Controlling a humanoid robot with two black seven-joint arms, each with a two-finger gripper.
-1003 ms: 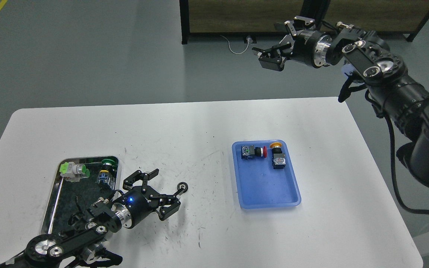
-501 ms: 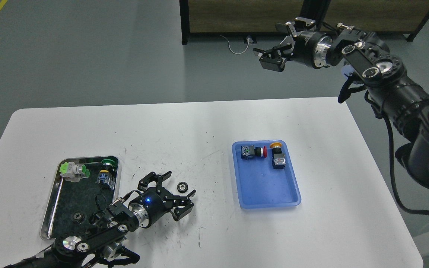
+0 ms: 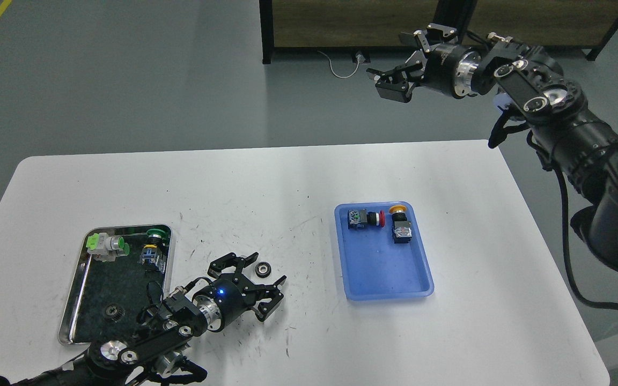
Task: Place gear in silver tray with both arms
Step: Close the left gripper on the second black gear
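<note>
A small black gear (image 3: pixel 260 269) lies flat on the white table, just right of the silver tray (image 3: pixel 71 300). My left gripper (image 3: pixel 267 268) is open, low over the table, with one finger on each side of the gear; I cannot tell whether they touch it. A second small gear (image 3: pixel 110 311) lies in the silver tray, with green push-button parts (image 3: pixel 106 245) at its far end. My right gripper (image 3: pixel 395 63) is open and empty, held high beyond the table's far edge.
A blue plastic tray (image 3: pixel 389 279) stands right of centre, holding a red button switch (image 3: pixel 365 219) and a yellow one (image 3: pixel 399 225) at its far end. A dark wooden-panelled stand (image 3: pixel 341 24) is on the floor behind the table.
My left gripper has slid right and slightly forward, so its open fingers now straddle the gear, which has stayed in place. The gear in the tray has come into view. The right arm barely shifted.
</note>
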